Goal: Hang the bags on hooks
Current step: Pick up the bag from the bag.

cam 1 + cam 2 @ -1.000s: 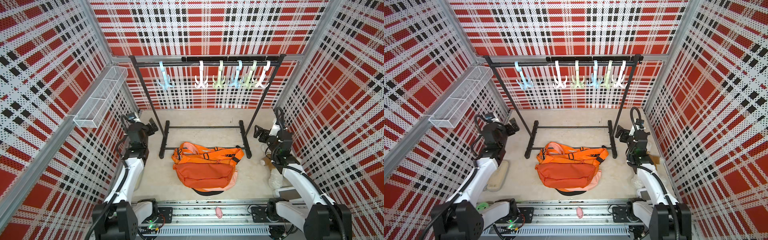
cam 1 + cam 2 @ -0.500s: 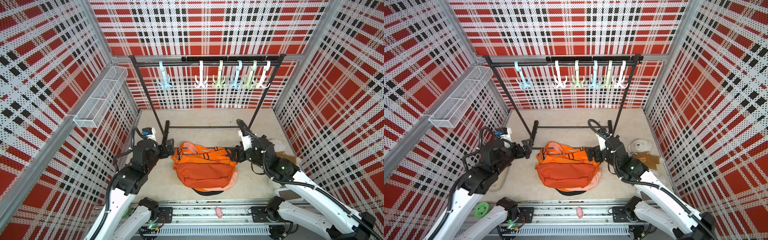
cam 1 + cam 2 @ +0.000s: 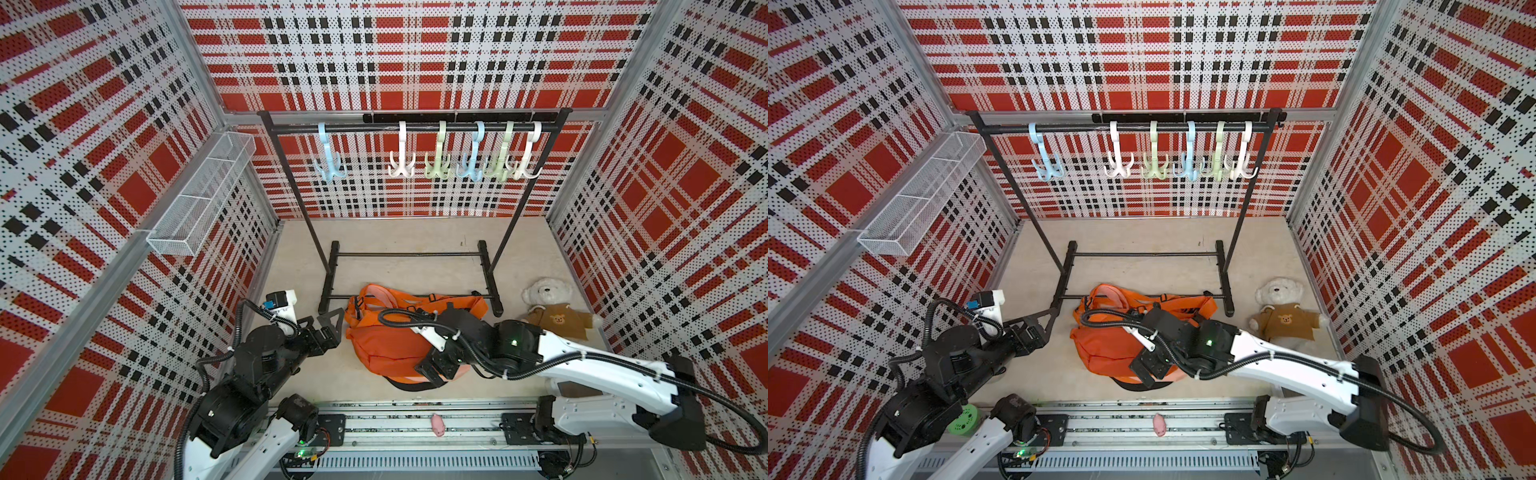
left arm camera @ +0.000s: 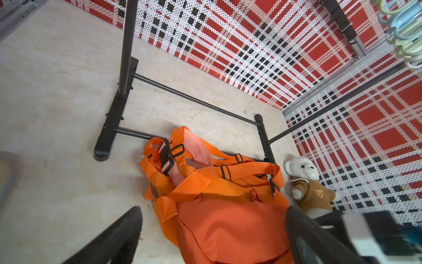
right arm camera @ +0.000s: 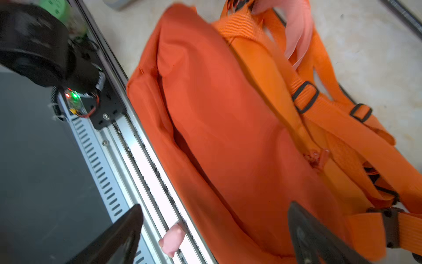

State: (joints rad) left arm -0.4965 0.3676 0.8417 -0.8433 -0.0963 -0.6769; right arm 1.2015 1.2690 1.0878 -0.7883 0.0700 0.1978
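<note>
The orange bag (image 3: 386, 345) (image 3: 1108, 345) lies flat on the floor in front of the black rack, its straps (image 4: 194, 155) bunched toward the rack's base. Several pastel hooks (image 3: 402, 153) (image 3: 1119, 156) hang from the rack's top rail (image 3: 374, 129). My left gripper (image 3: 322, 322) (image 4: 212, 228) is open and sits high beside the bag's left end without touching it. Above the bag's front part, my right gripper (image 3: 434, 370) (image 5: 215, 228) points down, open, with orange cloth and the front rail between its fingers. Neither gripper holds anything.
A teddy bear (image 3: 548, 303) (image 4: 306, 180) lies right of the bag, by the rack's right foot (image 3: 492, 286). A wire basket (image 3: 199, 199) hangs on the left wall. A small pink thing (image 3: 436, 424) (image 5: 172, 237) rests on the front rail. A green spool (image 3: 965, 419) is at the front left.
Both arms have swung in from the side walls toward the bag. The right one has gone on over its front part. The bag has not moved.
</note>
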